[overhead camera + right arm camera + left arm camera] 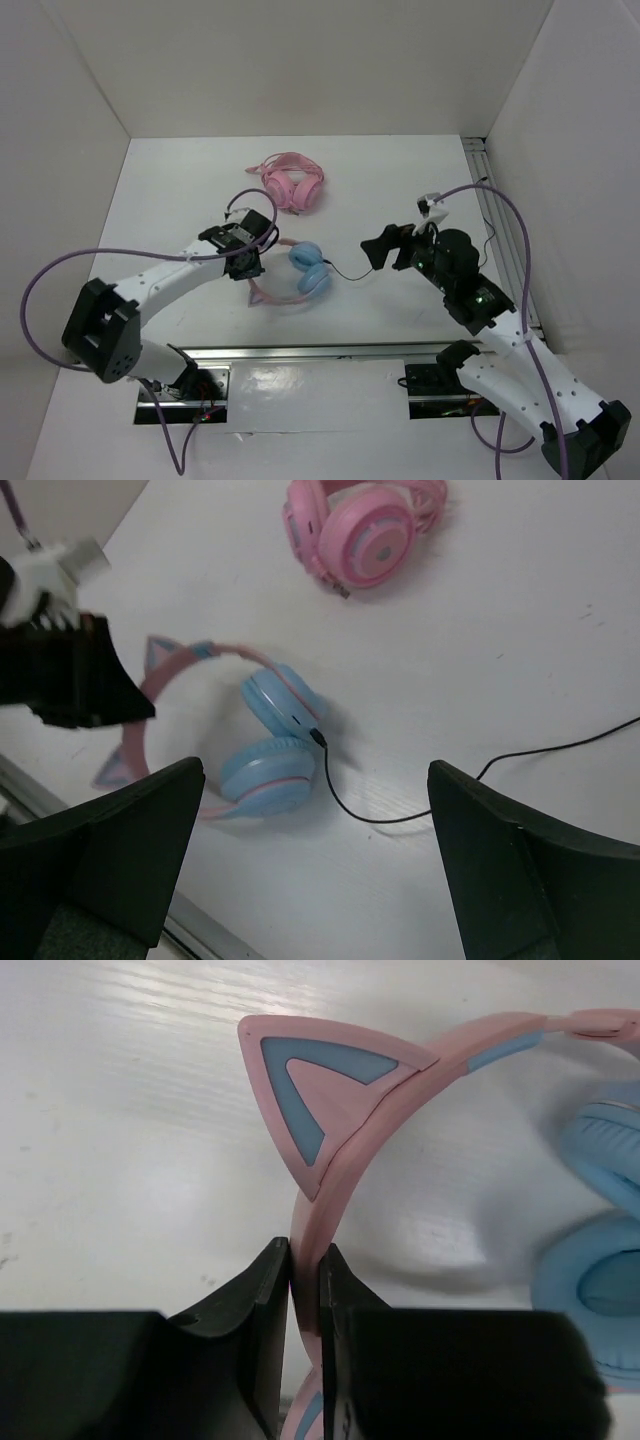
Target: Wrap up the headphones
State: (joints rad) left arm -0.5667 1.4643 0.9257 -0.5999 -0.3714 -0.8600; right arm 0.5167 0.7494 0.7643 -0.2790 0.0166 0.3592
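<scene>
- The over-ear headphones with light-blue ear cups and a thin pink cat-ear headband (305,272) are being lifted off the white table (180,190), near its middle in the top view.
- The left gripper (252,264) sits at 9 o'clock from the ear cups. In the left wrist view its two black fingers (270,1300) are clenched on the pink headband, just below one pink-and-blue cat ear (320,1110).
- The blue cups (600,1260) are at 3 o'clock from that grasp, one beside the other.
- The thin black cable (345,274) leaves a cup toward 3 o'clock and lies loose on the table. In the right wrist view it curves (400,815) away from the cups and runs off the frame's edge; it is not wound around the headphones.
- The right gripper (385,247) hovers at 3 o'clock from the headphones, above the cable, its fingers (130,850) spread wide and grasping nothing.
- A second, all-pink pair of headphones (292,185) lies at 12 o'clock from the blue pair, well apart.
</scene>
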